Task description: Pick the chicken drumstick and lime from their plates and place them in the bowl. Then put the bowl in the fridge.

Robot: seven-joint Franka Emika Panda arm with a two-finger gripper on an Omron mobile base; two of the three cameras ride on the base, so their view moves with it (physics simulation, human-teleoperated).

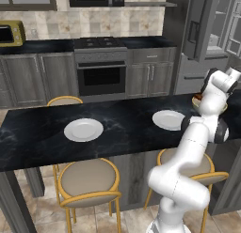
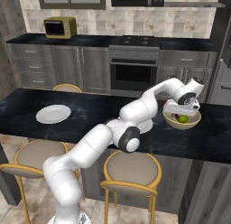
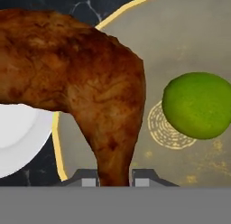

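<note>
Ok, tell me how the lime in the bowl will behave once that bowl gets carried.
The lime looks round and smooth, so it will probably roll across the bowl when it tilts. The deep walls should likely contain it. Once dropped in, the chicken drumstick may wedge it.

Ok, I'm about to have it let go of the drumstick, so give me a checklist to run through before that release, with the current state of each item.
1. Lime already in the bowl: ok, it lies on the bowl's floor.
2. Chicken drumstick held by the gripper: ok, its narrow end sits between the fingertips.
3. Drumstick over the bowl: not ok yet; in the hand view the bone end is over the bowl, but the thick end reaches past the rim, above the counter and a plate.
4. Lime clear of the drop spot: ok, it sits to one side of the drumstick.
5. Both plates emptied: ok, the far plate is bare too.
6. Fridge door open: cannot tell.
</note>
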